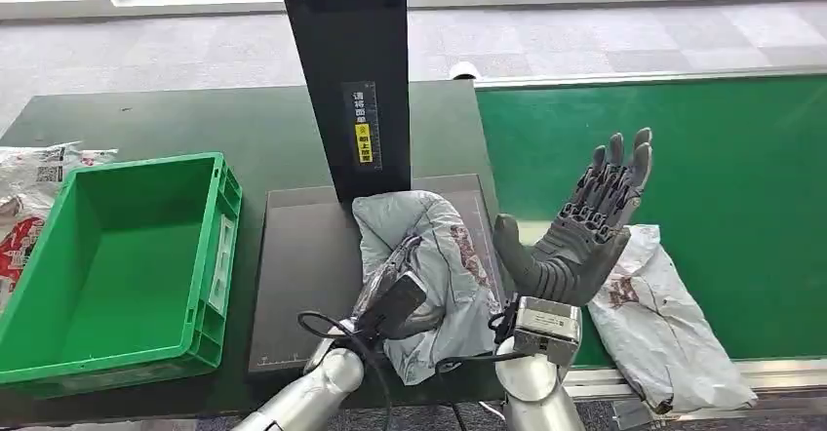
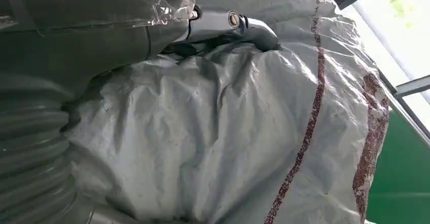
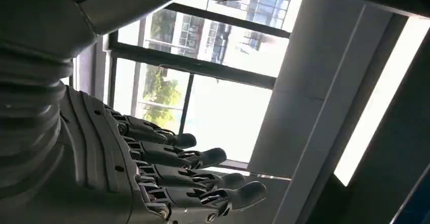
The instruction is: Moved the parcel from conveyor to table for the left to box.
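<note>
A crumpled grey parcel (image 1: 439, 246) with dark red print lies on the black pad (image 1: 297, 265) at the foot of the black post. My left hand (image 1: 392, 296) comes in from below and lies open against the parcel's near left side. In the left wrist view the parcel (image 2: 238, 133) sits tight against the palm, with a finger showing over it at the top. My right hand (image 1: 585, 226) is raised over the table's edge beside the green conveyor (image 1: 741, 158), fingers straight and apart, holding nothing; the right wrist view shows this hand (image 3: 152, 168) against windows.
A second pale parcel (image 1: 663, 324) lies on the conveyor near its front edge, right of my right hand. An empty green crate (image 1: 117, 265) stands on the table to the left of the pad. More bagged parcels (image 1: 29, 197) lie beyond the crate. The black post (image 1: 356, 70) rises behind the pad.
</note>
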Robot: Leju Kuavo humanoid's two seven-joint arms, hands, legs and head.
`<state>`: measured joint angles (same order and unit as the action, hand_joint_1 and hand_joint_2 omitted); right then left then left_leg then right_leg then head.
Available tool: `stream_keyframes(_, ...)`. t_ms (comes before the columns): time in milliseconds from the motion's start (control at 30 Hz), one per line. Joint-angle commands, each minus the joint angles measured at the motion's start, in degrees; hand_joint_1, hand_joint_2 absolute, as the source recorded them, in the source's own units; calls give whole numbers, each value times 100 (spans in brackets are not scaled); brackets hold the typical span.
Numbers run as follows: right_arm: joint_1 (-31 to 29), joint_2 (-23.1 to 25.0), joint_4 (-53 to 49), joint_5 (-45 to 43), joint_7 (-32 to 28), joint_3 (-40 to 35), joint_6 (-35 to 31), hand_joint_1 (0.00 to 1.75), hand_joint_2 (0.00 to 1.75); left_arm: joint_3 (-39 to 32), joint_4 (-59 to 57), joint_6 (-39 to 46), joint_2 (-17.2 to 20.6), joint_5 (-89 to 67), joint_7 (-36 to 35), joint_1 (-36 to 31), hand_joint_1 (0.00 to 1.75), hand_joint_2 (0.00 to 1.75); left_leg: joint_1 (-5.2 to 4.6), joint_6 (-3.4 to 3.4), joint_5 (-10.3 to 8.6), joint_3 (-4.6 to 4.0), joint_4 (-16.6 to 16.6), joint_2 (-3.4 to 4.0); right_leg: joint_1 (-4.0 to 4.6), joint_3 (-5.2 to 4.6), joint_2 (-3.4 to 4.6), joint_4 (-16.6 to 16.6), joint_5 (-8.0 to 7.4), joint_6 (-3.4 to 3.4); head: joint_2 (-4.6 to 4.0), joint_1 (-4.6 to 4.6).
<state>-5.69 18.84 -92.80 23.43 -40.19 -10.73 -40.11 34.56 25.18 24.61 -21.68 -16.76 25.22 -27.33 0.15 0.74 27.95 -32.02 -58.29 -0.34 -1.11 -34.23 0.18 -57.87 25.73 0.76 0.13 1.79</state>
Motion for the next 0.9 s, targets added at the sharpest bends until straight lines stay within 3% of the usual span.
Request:
stream_keyframes(33, 161, 116, 51, 46, 19, -113, 11, 0, 175, 673, -436, 52, 168, 105, -184, -153, 175, 175, 5, 3, -1, 16, 16, 10, 6, 13, 6, 15, -4, -11, 0, 0)
stream_keyframes(633, 249, 116, -12, 83, 19, -104, 11, 0, 175, 760, -503, 311, 168, 382, -88, -228, 175, 175, 4, 3, -1, 20, 16, 7, 5, 17, 3, 14, -3, -9, 0, 0)
stream_keyframes(767, 310, 116, -39, 87, 19, -88, 11, 0, 175, 442, -569, 581, 168, 679, 300, -253, 175, 175, 5, 4, -4, 25, 23, 10, 7, 20, 5, 22, -6, -11, 0, 0)
stream_keyframes(800, 352, 116, -146, 76, 19, -42, 11, 0, 175, -115, -555, 1031, 277, 967, 652, -290, 175, 175, 6, 4, -4, 28, 26, 11, 8, 24, 5, 25, -6, -12, 0, 0)
stream_keyframes(900, 328, 116, -118, 132, 19, -78, 11, 0, 175, -359, -561, 823, 474, 960, 849, -377, 175, 175, 6, 5, -1, 19, 14, 15, 8, 12, 12, 13, -5, -10, 0, 0)
